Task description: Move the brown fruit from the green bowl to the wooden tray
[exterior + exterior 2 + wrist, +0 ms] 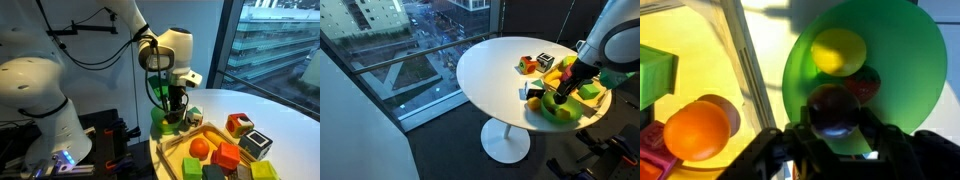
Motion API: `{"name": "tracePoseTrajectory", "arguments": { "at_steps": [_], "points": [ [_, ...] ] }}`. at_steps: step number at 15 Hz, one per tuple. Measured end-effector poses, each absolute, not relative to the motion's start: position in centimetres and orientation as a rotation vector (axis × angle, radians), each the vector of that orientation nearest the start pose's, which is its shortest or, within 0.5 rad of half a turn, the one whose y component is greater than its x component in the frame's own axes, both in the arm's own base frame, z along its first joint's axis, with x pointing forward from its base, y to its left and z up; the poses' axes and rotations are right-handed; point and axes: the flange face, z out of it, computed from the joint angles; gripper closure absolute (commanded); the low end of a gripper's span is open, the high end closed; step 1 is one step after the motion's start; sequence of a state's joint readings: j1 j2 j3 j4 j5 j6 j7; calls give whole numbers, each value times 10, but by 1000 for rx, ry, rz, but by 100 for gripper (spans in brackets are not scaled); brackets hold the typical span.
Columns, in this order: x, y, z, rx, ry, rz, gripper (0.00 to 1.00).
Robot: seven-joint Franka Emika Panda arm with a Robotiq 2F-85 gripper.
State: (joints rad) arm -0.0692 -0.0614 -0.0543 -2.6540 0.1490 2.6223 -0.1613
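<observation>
In the wrist view my gripper [832, 126] is shut on the brown fruit [832, 106], a small dark round fruit held between the fingers over the green bowl [910, 60]. A yellowish item [838, 50] and a red item [869, 83] lie in the bowl. The wooden tray [744, 70] lies just left of the bowl, with the orange fruit [697, 130] in it. In both exterior views the gripper [176, 108] [563, 90] hangs over the bowl [159, 125] [560, 110] at the table's edge, beside the tray [176, 149].
The round white table [275, 112] [490, 70] carries several toy blocks: a red one [238, 124], a black-and-white cube [254, 143], an orange-red one [226, 158] and a green block [654, 72] on the tray. The window is beyond the table.
</observation>
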Motion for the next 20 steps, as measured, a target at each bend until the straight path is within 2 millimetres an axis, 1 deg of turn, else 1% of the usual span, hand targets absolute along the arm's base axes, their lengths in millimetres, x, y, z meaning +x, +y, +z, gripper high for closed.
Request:
{"name": "tracePoseTrajectory", "arguments": {
  "at_steps": [6,9,11,15,20],
  "points": [
    [420,-68,291,-3048,179,-88,72],
    [418,-77,306,-3038,206,-98,72],
    [415,-87,313,-3054,208,-97,72],
    [405,-116,317,-3114,220,-65,72],
    [388,-151,311,-3155,266,-21,72]
  ]
}}
